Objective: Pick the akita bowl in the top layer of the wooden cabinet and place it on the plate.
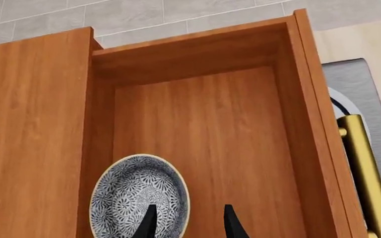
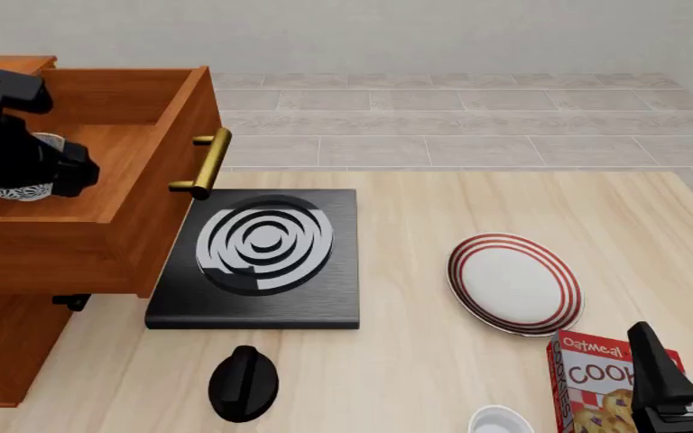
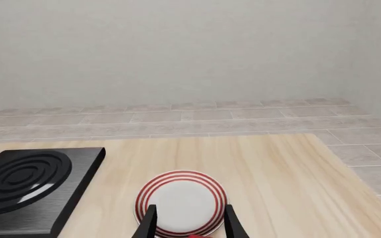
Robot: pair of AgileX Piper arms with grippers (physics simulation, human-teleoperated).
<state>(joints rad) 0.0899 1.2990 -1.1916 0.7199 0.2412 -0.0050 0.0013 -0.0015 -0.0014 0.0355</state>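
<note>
Drawer (image 2: 106,144) open, bowl (image 1: 139,196) still inside; left hand (image 1: 189,223) spread above it, empty. Grasp, carry to plate (image 2: 515,283) remain.

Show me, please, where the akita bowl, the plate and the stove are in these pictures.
akita bowl (image 1: 139,196): left wrist view, patterned inside.
plate (image 2: 515,283): front view, white centre.
stove (image 2: 322,307): front view, black base beside the burner.

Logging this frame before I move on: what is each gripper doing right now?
Left gripper: open, over the akita bowl in the top layer, holding nothing.
Right gripper: open, empty, above the plate.
</note>
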